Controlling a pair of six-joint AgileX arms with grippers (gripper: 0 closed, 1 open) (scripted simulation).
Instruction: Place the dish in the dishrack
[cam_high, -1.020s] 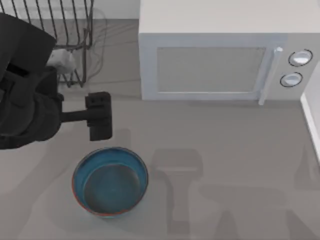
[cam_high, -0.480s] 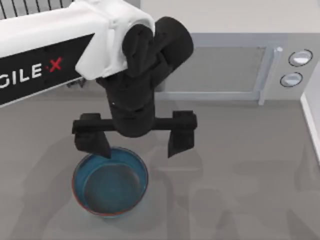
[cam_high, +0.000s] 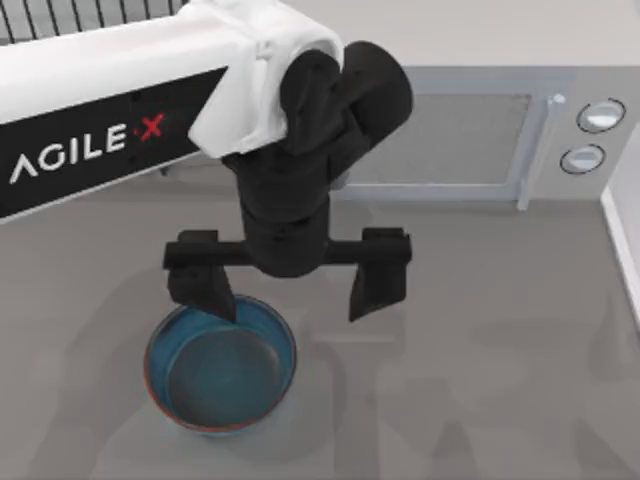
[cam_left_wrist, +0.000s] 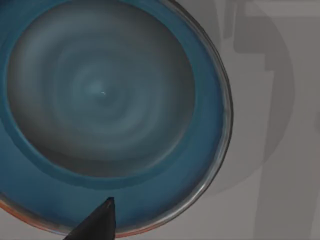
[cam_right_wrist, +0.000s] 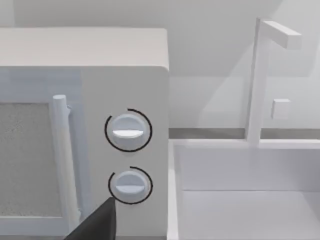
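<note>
The left hand (cam_high: 290, 290), fingers spread wide, hangs over the far rim of the dish (cam_high: 220, 362), which sits upright on the surface (cam_high: 480, 380) at near left, open room rightward.

The dish (cam_high: 220, 368), a round shallow blue bowl with grey-blue bottom and thin orange-red rim, sits upright at lower left. The dark wire dishrack (cam_high: 70, 15) occupies the upper-left corner.
</note>
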